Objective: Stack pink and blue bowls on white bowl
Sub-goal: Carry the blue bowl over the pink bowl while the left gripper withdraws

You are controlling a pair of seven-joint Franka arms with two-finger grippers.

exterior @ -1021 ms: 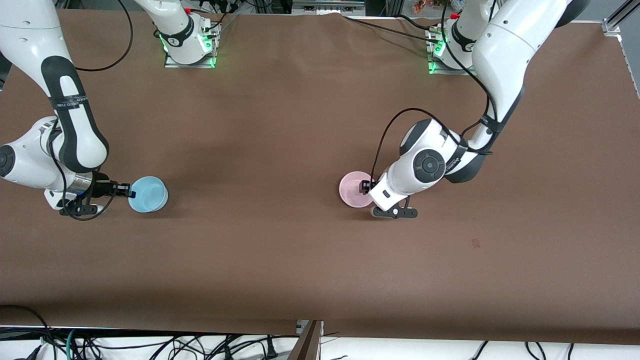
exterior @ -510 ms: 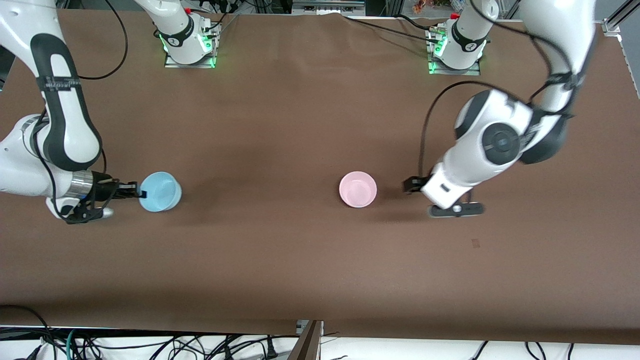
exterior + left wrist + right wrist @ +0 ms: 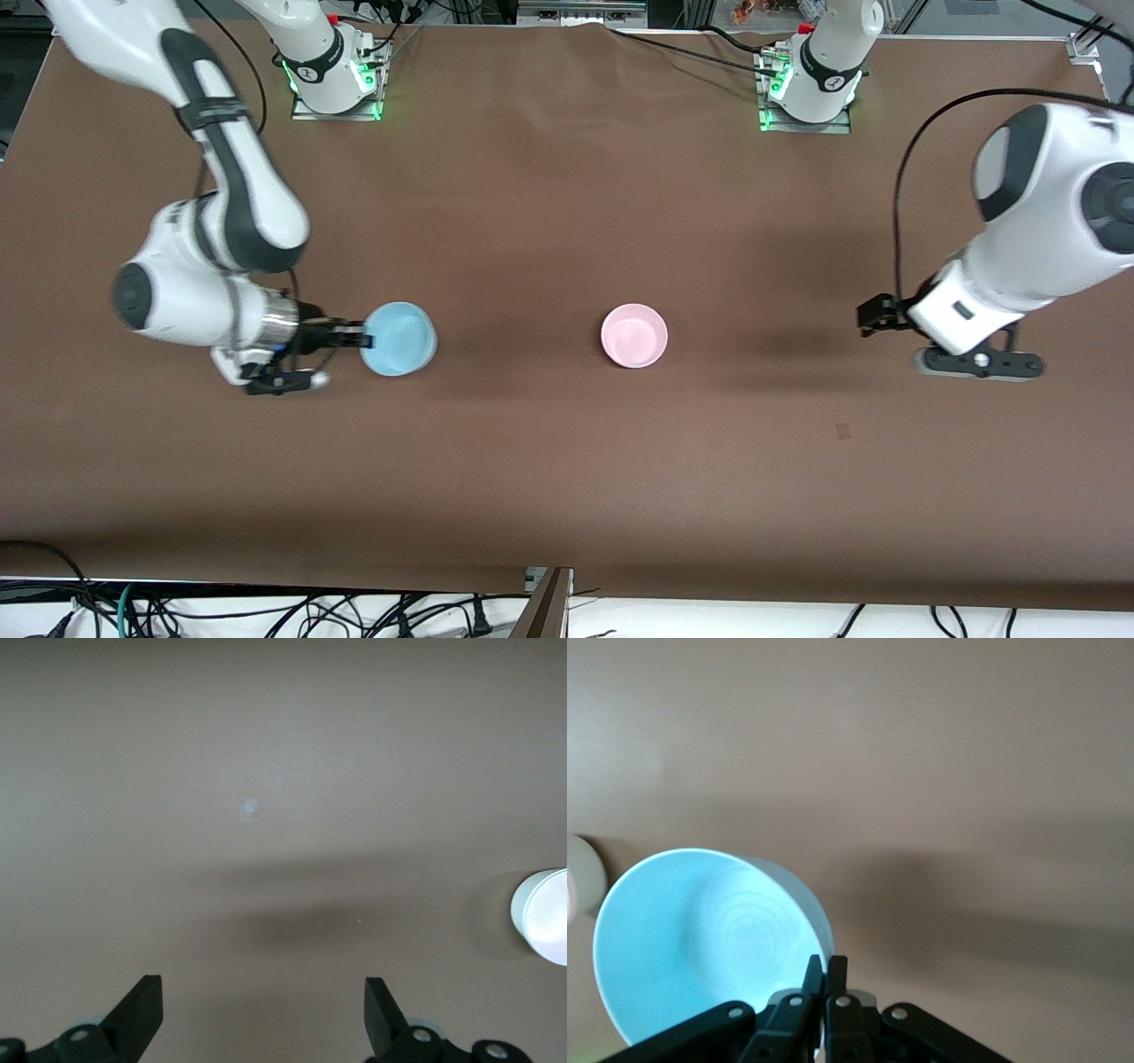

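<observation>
The brown cloth-covered counter (image 3: 567,461) carries the small round pale pink plastic bowl (image 3: 634,336) near its middle; no white bowl shows separately (it may sit under the pink one, I cannot tell). The right gripper (image 3: 358,338) pinches the rim of the small round light blue plastic bowl (image 3: 399,339), carried over the counter toward the pink bowl. Held by so thin a rim pinch, the blue bowl could tilt, slip, or land off-centre on the pink one and knock it. The left gripper (image 3: 262,1014) moves away, spread wide and empty, over bare counter at the left arm's end.
</observation>
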